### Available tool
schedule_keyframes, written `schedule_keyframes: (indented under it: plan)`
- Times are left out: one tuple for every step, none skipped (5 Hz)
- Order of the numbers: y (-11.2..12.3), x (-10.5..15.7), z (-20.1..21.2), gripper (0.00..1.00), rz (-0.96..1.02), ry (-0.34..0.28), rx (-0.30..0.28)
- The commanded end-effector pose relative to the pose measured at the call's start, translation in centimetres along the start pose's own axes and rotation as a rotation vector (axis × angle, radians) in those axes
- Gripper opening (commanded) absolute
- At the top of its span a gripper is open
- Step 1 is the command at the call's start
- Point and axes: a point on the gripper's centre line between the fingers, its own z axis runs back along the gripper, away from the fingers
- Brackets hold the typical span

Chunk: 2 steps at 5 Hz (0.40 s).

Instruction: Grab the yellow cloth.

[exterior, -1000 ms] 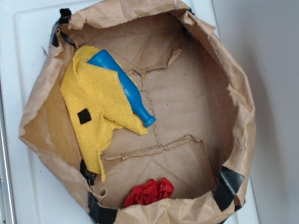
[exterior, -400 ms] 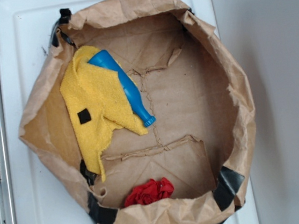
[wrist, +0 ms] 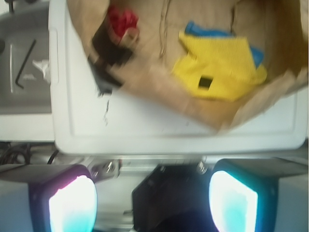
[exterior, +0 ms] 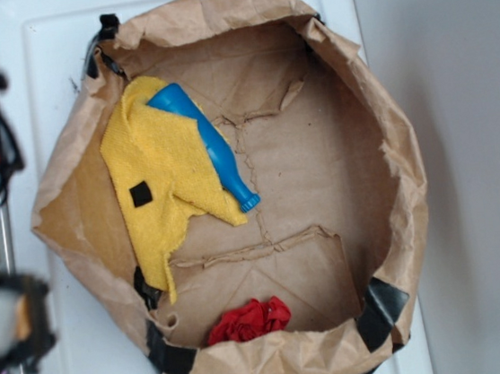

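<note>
The mustard-yellow terry cloth (exterior: 164,183), ragged-edged with a small black square mark, lies crumpled against the left wall of the round brown paper bag (exterior: 389,135), partly under a blue plastic bottle (exterior: 214,150). The gripper (wrist: 152,200) hovers off the white tray (exterior: 40,84), fingers spread apart, empty.

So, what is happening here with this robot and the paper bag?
The robot is going for the mustard-yellow terry cloth, which lies inside the crumpled brown paper bag, partly draped over a blue plastic bottle. A small red cloth wad sits apart, near the bag's rim. The hand is open and holds nothing. In the wrist view it is outside the bag, beyond the edge of the white tray, so nothing is grasped yet.
</note>
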Motion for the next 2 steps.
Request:
schedule_keyframes:
  plan:
    - [1.0, 5.7, 2.6, 1.0, -0.047, -0.154, -0.114]
    - [-0.9, 6.4, -0.1, 1.0, -0.183, -0.172, -0.099]
